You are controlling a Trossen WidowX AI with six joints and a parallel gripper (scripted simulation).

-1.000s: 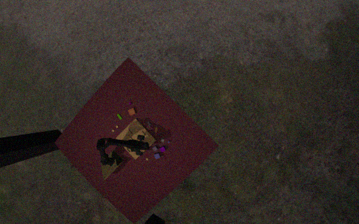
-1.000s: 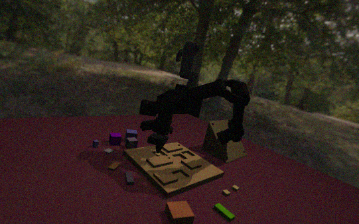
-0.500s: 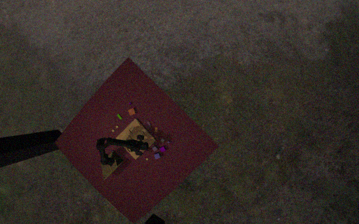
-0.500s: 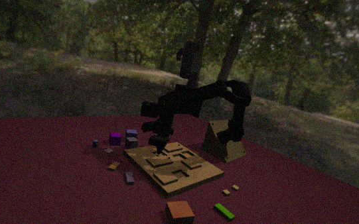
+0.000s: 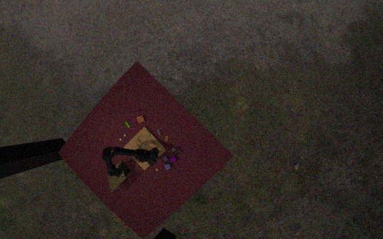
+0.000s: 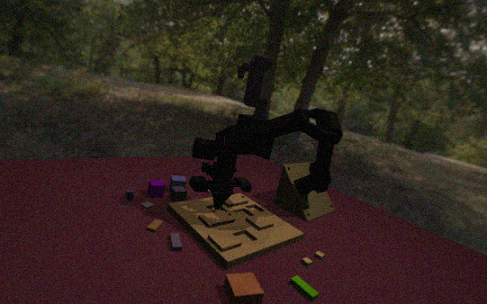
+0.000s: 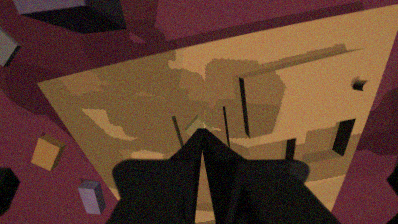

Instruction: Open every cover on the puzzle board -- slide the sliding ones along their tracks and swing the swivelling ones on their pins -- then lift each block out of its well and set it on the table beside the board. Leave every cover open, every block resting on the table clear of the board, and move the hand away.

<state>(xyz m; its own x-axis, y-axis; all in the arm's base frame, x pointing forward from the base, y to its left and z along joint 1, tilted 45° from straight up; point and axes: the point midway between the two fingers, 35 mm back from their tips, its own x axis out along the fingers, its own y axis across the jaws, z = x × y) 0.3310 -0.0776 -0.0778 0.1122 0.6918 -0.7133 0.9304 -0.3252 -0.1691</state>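
Observation:
The tan puzzle board (image 5: 131, 144) (image 6: 284, 238) (image 7: 300, 47) lies flat on the table, with several same-coloured raised covers beside dark gaps. One cover (image 6: 216, 219) is near the fingers. Which covers stand fully open I cannot tell. My gripper (image 6: 218, 207) (image 7: 201, 132) is shut and empty, pointing down with its tips low over the board's far part in the exterior view. A small pale piece (image 7: 196, 123) shows just beyond the tips. Two small tan blocks (image 6: 307, 261) (image 6: 319, 254) lie on the table beside the board; another (image 5: 156, 170) lies off its other side.
Off one side stand a purple cube (image 5: 173, 159) (image 6: 157, 189), a bluish block (image 5: 167, 166) (image 6: 178, 181) and a dark grey one (image 6: 178, 193). Nearer are an orange flat piece (image 6: 155, 225) (image 7: 47, 152) and a grey bar (image 6: 175, 241) (image 7: 92, 198). An orange box (image 6: 244, 285) and green bar (image 6: 304, 287) are in front.

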